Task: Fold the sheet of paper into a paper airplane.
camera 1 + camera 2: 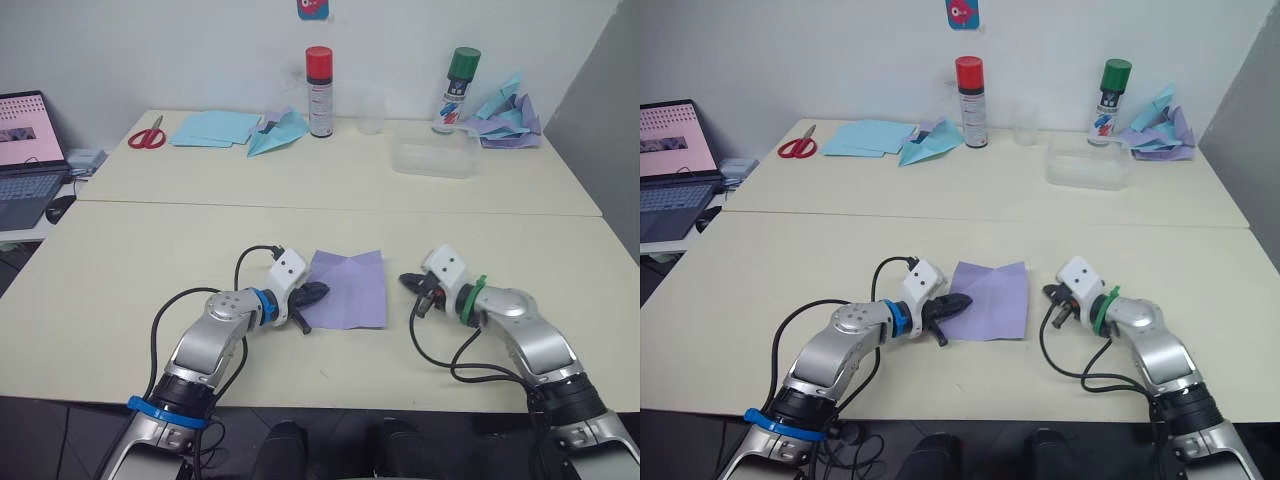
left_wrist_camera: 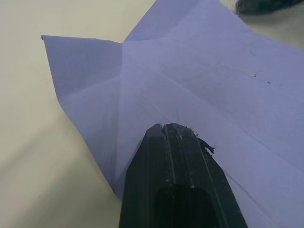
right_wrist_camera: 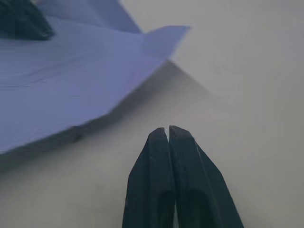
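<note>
The sheet of paper (image 1: 350, 292) is pale lavender with faint creases and lies nearly flat on the near table, between my two grippers. My left gripper (image 1: 316, 293) is shut, and its fingertips (image 2: 167, 133) rest on top of the sheet's left edge. A far corner of the sheet (image 2: 50, 40) lifts slightly off the table. My right gripper (image 1: 408, 281) is shut with nothing in it and sits just right of the sheet, apart from it. In the right wrist view its fingertips (image 3: 167, 130) point past the sheet's raised corner (image 3: 171, 33). The paper airplane is on the far table.
On the far table stand a red-capped spray can (image 1: 319, 92), a green-capped can (image 1: 458, 92), a clear cup (image 1: 372, 113) and a clear plastic box (image 1: 434, 158). Also there are red scissors (image 1: 147, 136), light blue sheets (image 1: 212, 128), a light blue plane (image 1: 278, 133) and a crumpled paper heap (image 1: 510, 118). A laptop (image 1: 25, 150) sits far left.
</note>
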`<state>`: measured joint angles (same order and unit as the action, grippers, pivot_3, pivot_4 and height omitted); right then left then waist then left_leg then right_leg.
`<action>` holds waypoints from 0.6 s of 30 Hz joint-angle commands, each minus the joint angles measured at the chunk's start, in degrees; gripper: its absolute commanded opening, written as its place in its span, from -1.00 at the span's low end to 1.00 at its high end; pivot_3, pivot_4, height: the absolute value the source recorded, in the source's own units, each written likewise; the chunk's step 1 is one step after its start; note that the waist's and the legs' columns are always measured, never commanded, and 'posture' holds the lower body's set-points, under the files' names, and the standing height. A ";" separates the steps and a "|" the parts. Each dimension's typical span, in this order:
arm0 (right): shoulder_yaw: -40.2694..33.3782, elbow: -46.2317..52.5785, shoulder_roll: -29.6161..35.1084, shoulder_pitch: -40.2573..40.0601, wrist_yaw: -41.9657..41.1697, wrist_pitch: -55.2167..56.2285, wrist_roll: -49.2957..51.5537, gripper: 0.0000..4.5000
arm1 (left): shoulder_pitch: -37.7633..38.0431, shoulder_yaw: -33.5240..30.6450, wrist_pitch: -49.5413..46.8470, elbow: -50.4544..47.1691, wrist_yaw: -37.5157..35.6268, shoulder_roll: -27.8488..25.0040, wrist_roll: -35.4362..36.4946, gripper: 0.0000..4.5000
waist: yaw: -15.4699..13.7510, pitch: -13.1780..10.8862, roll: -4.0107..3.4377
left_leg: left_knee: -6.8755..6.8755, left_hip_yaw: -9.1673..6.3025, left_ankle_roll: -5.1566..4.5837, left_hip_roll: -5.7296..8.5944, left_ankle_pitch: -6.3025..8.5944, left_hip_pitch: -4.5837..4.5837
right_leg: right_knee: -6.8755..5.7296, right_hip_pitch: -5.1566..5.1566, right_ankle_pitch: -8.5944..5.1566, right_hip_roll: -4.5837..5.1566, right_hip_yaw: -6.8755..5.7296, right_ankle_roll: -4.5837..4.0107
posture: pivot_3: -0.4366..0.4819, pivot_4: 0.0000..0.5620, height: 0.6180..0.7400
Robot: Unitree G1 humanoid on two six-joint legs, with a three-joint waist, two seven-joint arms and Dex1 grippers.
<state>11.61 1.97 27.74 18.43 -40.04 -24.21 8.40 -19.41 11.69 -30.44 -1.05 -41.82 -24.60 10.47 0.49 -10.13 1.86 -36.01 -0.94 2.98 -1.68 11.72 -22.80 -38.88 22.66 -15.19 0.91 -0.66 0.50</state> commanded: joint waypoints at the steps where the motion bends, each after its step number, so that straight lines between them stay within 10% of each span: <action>1: 1.24 3.69 -2.48 0.30 -2.44 -3.41 3.53 -0.99 | 1.98 1.12 -1.44 1.49 -0.07 -0.67 -1.04 -1.00 | 0.00 0.00 0.00 | 0.00 0.00 0.00 -0.01 0.00 0.00 | 0.00 0.00 0.00 0.00 0.00 0.00 | -0.05 -0.47 1.00; 18: 2.22 -0.15 -15.01 6.18 0.50 -7.40 6.97 -0.99 | 4.52 -0.03 -1.54 -0.91 -0.49 -2.49 -0.84 -1.00 | 0.40 0.00 0.00 | 0.08 -0.04 0.00 -0.08 0.00 0.00 | 0.03 0.04 -0.03 -0.05 -0.02 -0.04 | -0.05 -0.47 1.00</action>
<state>13.38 1.88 12.86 23.76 -39.73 -32.89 16.19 -17.08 10.59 -29.75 -3.16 -41.92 -25.70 10.52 0.88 -10.13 1.85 -35.92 -0.99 2.98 -1.75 11.73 -22.80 -38.85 22.69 -15.22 0.87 -0.68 0.45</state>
